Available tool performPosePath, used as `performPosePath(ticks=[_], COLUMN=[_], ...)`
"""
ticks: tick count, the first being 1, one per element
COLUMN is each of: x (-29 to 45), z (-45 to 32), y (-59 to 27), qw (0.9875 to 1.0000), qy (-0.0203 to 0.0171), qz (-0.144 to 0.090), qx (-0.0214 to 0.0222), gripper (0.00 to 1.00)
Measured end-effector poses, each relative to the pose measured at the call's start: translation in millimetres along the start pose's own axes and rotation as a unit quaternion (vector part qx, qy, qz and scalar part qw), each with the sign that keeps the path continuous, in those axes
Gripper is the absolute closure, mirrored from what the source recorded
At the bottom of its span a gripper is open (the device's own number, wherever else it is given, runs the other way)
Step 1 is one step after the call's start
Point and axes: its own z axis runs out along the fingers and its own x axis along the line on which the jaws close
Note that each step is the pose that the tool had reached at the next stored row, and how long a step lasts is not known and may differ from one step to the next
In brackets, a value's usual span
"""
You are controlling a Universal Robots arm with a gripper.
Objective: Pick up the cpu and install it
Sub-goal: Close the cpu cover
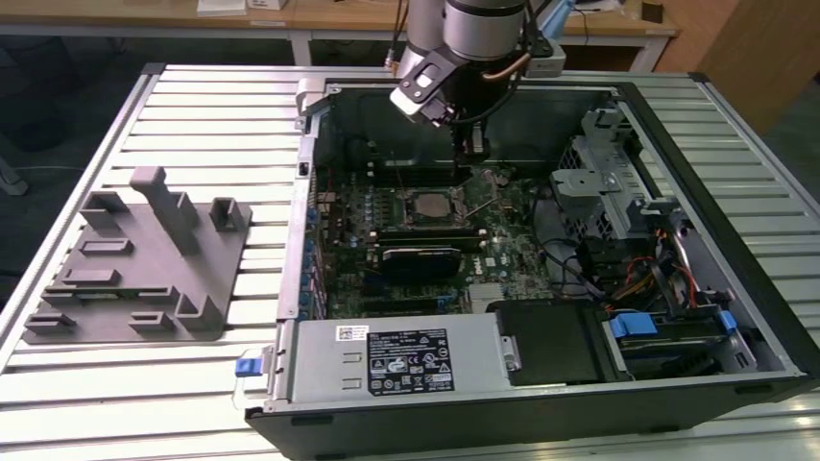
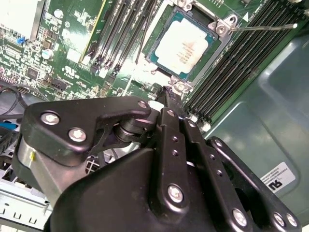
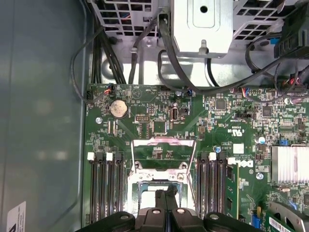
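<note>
— What does everything stand on?

— A tabletop (image 1: 192, 115) of silvery metal slats. They run from the exterior view's left to its right, with dark grooves between them.

— And behind it?

— A light wooden desk (image 1: 346, 17) along the far side, on white legs (image 1: 299, 46), with a few white papers (image 1: 221, 6) lying on it. At the exterior view's right stands a tall wooden panel (image 1: 756, 48) in a warmer brown. Whether it's a door or a cabinet side, I can't tell.

— The floor?

— The floor (image 1: 71, 86) is dark blue-grey, seen past the tabletop's far corner and under the desk. The light is soft and even, leaving a pale sheen on the slats.
</note>
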Motion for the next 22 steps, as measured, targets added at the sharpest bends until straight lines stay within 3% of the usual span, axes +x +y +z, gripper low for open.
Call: performPosePath(ticks=[22], x=[0.0], z=[0.9], y=[23.6], qw=[1.0], qy=[0.0], qz=[0.0], qx=[0.0], gripper=[0.89])
